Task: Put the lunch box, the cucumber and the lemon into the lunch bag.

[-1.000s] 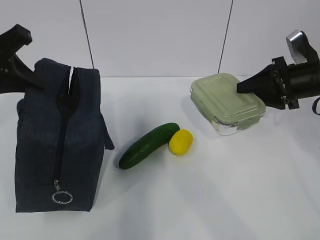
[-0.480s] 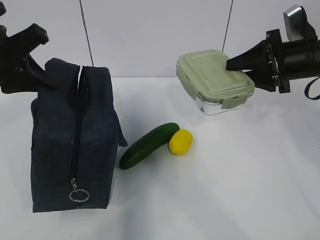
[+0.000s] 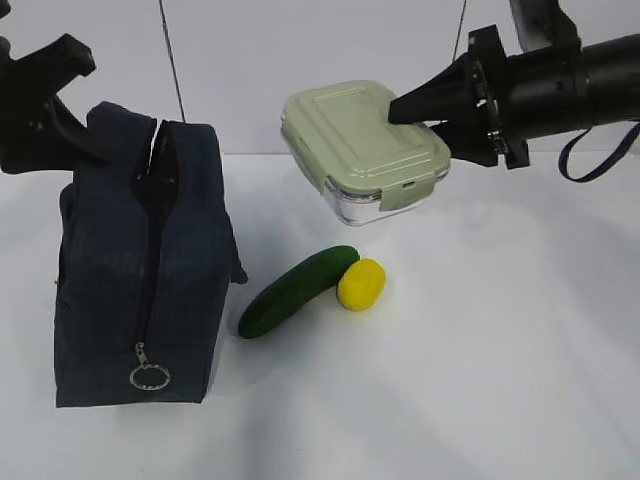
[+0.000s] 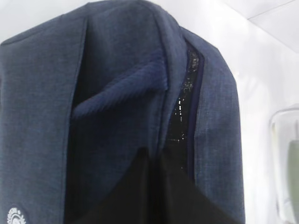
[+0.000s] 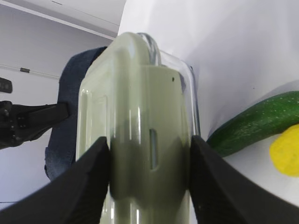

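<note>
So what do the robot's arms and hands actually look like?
Both arms are matte black. The right hand ends in two flat, wedge-shaped black fingers tapering to a point, behind a round black collar. A black cable loops beneath that arm, with a silver-grey block on top. The left hand looks like angular black pieces; its fingers are hard to make out.

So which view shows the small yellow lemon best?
The exterior view: the small yellow oval lemon shows whole on the white table, touching the dark green cucumber. The right wrist view catches only part of it at its edge; the left wrist view shows none.
</note>
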{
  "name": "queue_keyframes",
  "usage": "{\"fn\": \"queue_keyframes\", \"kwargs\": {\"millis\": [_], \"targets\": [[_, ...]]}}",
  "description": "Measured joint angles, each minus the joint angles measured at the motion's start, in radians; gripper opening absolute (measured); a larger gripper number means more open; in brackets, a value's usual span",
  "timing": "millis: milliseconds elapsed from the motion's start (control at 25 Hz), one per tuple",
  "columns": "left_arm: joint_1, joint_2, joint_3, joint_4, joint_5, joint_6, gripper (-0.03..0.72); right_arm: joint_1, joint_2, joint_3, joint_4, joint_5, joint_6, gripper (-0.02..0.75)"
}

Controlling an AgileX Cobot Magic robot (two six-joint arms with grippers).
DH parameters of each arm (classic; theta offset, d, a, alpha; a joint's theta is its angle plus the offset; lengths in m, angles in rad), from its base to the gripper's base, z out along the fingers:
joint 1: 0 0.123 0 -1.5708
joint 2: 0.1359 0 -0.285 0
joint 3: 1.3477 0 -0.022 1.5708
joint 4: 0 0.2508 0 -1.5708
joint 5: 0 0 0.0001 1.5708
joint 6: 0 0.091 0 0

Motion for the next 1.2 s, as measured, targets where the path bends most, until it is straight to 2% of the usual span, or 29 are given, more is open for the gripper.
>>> {"fn": "queue_keyframes", "kwargs": {"millis": [240, 480, 760, 1040, 1200], "targets": [[0.0, 0.0, -0.016, 0.03, -0.004, -0.002, -0.004, 0.116, 0.0, -0.065, 0.0, -0.093, 0.048, 0.398], [0.0, 0.0, -0.016, 0.049, -0.011, -0.022, -0.004, 0.231, -0.001, -0.138, 0.0, -0.252, 0.111, 0.398], [-0.001, 0.0, -0.016, 0.07, -0.059, -0.044, -0.004, 0.349, -0.001, -0.153, 0.012, -0.41, 0.142, 0.398], [-0.001, 0.028, -0.016, 0.084, -0.073, -0.046, -0.004, 0.441, -0.001, -0.153, 0.021, -0.49, 0.148, 0.398], [-0.001, 0.03, -0.016, 0.086, -0.08, -0.048, -0.004, 0.463, -0.001, -0.153, 0.021, -0.55, 0.149, 0.398]]}}
